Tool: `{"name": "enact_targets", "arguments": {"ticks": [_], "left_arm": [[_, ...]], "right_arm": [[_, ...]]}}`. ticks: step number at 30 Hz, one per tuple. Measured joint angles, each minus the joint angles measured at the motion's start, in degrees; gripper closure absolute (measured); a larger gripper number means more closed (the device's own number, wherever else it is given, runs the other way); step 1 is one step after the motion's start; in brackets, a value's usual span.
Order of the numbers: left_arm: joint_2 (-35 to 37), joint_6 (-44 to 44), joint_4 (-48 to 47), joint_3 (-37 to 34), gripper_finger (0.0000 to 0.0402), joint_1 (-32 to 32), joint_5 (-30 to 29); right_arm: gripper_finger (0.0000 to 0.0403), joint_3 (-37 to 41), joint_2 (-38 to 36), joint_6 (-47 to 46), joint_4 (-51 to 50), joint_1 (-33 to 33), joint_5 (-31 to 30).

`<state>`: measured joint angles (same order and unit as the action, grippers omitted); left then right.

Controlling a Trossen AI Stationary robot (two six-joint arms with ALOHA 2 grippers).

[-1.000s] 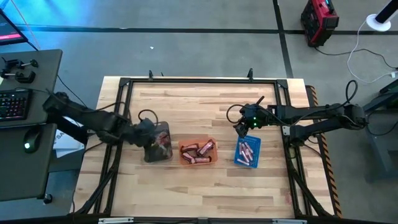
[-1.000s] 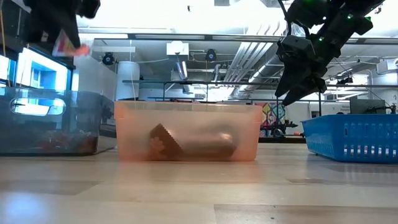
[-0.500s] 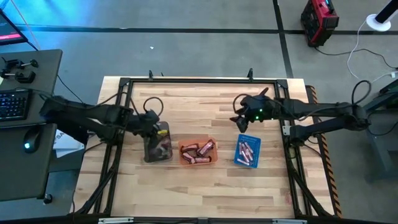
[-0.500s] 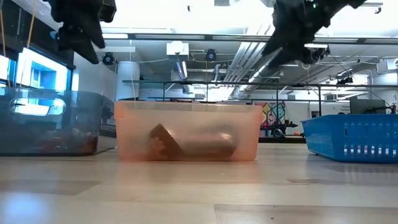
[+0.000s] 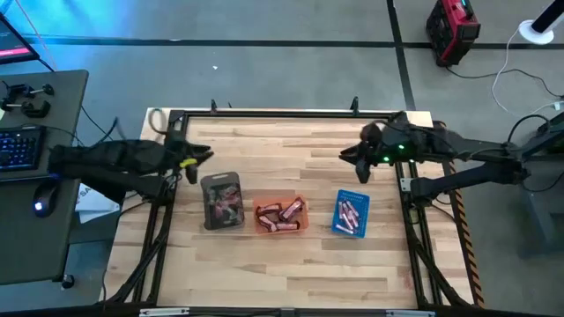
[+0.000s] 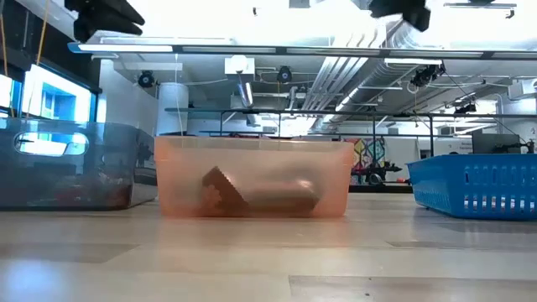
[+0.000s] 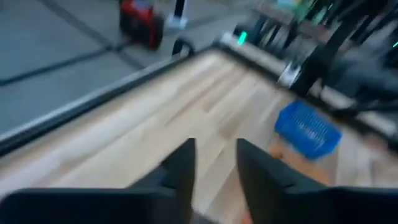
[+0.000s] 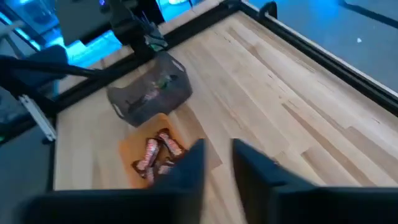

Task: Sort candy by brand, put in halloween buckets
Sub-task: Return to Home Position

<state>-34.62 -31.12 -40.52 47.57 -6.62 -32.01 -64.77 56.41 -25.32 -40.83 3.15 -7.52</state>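
Left end effector (image 5: 204,155) and right end effector (image 5: 345,156) hover empty, fingers slightly apart; the black bucket (image 5: 220,177) of candy (image 5: 225,204) sits near the left one, so dipping while retracting could clip its rim.

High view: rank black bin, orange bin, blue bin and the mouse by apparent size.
1. black bin and orange bin: footprints look about alike, so I am not ranking them against each other.
2. blue bin: looks slightly smaller, but it is close.
3. mouse: clearly smallest.
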Motion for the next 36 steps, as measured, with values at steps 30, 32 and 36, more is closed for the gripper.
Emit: {"name": "enact_targets", "arguments": {"ticks": [30,32,36], "left_arm": [[34.42,5.63,51.8,-45.71,0.0401,7.54,33.39],[34.37,4.39,52.26,-47.0,0.0402,8.33,35.43],[34.26,2.7,49.59,-46.91,0.0401,9.8,35.4]], "right_arm": [[0.0403,0.02,-3.82,-19.84,-6.38,-15.28,1.51],[0.0403,0.49,-4.6,-19.38,-7.01,-17.13,0.91],[0.0403,6.28,-9.04,-19.27,-3.47,-20.96,-0.45]]}}
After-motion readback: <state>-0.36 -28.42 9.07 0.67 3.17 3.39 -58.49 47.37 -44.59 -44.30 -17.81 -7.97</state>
